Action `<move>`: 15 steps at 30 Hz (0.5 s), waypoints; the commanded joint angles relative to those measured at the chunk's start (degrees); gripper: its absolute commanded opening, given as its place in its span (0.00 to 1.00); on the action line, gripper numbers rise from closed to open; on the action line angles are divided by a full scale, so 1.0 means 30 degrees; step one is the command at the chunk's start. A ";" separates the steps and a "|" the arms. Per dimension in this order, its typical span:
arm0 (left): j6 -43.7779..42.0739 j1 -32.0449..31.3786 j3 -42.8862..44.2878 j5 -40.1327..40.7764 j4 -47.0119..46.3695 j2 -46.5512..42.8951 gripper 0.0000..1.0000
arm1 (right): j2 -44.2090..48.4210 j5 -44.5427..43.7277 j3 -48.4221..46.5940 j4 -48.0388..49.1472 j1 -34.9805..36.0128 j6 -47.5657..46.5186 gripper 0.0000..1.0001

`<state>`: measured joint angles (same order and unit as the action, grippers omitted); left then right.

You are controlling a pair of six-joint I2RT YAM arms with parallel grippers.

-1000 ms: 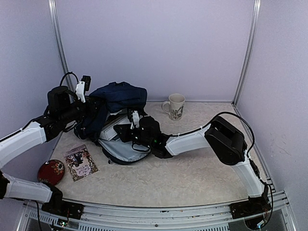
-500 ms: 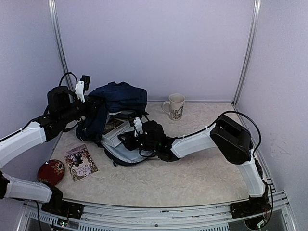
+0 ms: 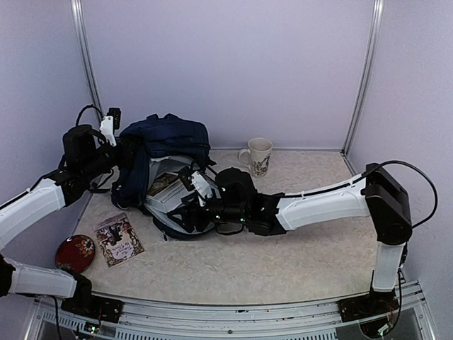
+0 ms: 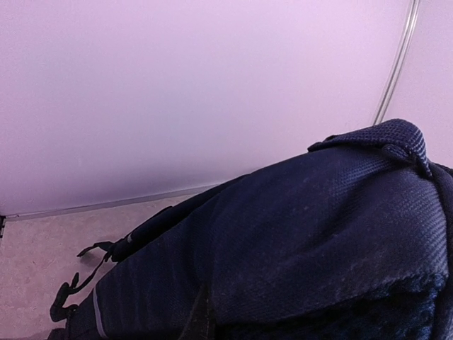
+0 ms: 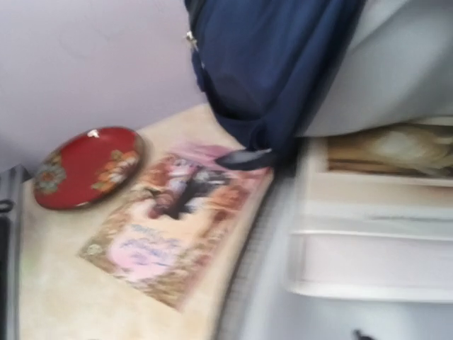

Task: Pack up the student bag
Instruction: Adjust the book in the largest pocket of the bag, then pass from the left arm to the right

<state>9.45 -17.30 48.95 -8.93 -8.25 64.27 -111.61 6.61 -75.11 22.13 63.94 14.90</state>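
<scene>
Loading step, seemingly: student bag [image 3: 173,134] at far left, flap raised at left gripper [image 3: 127,149], right gripper [image 3: 182,207] at its mouth by a white box [image 3: 160,201] (left fingers nearly closed; right ones opening wide). Next: grasp raised flap with right gripper.

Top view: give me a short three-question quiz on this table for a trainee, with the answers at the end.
1. True or false: the mug lies inside the bag.
2. Which lies closest to the red plate? A) mug B) booklet C) bag
3. Which arm reaches toward the white box in the bag's opening?

Key: 1 false, the mug stands on the table to the right of the bag. 2 B. 3 the right arm.
</scene>
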 commanded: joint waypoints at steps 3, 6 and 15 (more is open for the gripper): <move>-0.1332 -0.1201 0.1854 -0.0715 -0.2820 -0.0930 0.00 | 0.6033 -0.2661 0.2290 -0.0582 -0.1742 -0.5426 0.97; -0.1679 -0.1695 0.1655 -0.1502 -0.2692 -0.1439 0.00 | 0.6779 -0.0955 0.2326 -0.0724 -0.3340 -0.6682 1.00; -0.5111 -0.4649 0.1977 -0.2258 -0.0634 -0.2555 0.00 | 0.5555 0.6081 -0.2224 -0.6729 -0.4020 -1.1911 1.00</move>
<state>-1.65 -26.87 49.23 -9.52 -1.15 61.36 -93.10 16.21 -77.41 11.84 51.35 -12.56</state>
